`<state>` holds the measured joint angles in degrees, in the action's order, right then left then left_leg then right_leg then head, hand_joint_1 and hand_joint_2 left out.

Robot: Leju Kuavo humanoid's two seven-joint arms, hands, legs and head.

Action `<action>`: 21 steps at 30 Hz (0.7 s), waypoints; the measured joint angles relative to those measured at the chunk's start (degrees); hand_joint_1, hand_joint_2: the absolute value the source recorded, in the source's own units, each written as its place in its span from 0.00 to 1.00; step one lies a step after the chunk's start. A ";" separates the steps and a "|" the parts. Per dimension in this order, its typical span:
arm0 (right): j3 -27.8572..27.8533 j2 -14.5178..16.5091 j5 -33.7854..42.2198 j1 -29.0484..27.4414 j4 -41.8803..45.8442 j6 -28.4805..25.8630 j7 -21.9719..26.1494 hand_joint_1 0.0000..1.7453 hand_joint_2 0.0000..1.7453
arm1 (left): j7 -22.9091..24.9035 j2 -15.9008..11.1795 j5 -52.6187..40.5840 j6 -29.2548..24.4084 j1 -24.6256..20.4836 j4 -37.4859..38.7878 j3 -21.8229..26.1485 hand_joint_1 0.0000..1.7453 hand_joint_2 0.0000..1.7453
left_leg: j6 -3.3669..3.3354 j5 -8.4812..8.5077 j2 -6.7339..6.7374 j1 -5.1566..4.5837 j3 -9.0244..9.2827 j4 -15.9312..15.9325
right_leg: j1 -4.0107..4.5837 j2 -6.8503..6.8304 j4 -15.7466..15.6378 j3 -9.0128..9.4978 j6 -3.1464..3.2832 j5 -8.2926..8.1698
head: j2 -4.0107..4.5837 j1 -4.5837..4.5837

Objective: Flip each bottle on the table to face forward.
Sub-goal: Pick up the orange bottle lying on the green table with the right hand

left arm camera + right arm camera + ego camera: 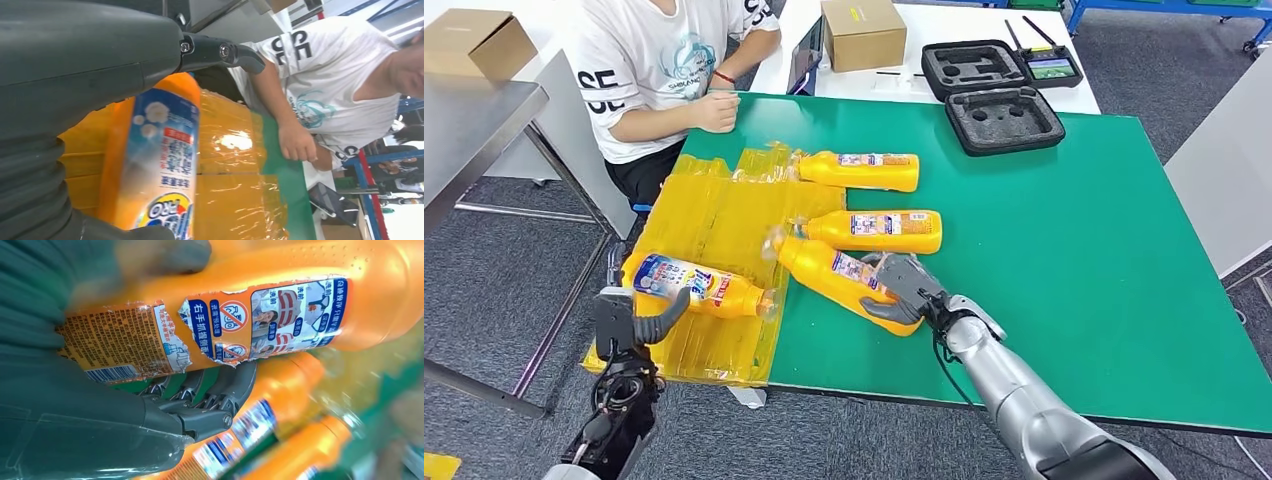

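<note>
Several orange bottles lie on the green table [1084,260]. The far bottle [864,170] and the middle bottle [879,230] lie on their sides, caps pointing left. My right hand [902,290] grips the base end of the near bottle [829,268]. In the right wrist view that near bottle [260,310] shows its back label with a barcode, my right hand [75,430] wrapped around it. My left hand [629,318] is open at the base of the left bottle [699,283], which lies on the plastic with its blue front label up. The left wrist view has this left bottle [160,155] between thumb and fingers [225,51].
Crumpled yellow plastic wrap [714,215] covers the table's left end and hangs over its edge. A person sits at the far left corner with a hand [716,108] resting on the table. A black foam case [1004,118] and a cardboard box [862,32] stand at the back.
</note>
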<state>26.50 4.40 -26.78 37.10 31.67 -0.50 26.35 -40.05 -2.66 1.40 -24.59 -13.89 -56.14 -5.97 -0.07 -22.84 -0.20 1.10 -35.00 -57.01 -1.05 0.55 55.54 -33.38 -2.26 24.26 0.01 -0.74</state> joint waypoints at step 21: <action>-1.38 2.45 6.33 -4.20 10.37 -9.03 7.67 1.00 1.00 | 1.00 0.16 6.84 5.59 7.97 -12.10 1.42 0.00 1.00 | 0.00 0.00 0.00 0.00 -0.45 -0.01 | 0.00 -0.02 0.00 -0.48 0.00 0.00 | -0.01 0.00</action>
<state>25.11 6.85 -20.45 32.90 42.05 -9.53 34.02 -39.05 -2.50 8.24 -19.00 -5.92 -68.24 -4.55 -0.07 -22.85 -0.20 1.10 -35.45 -57.02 -1.05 0.53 55.54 -33.85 -2.26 24.26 0.00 -0.74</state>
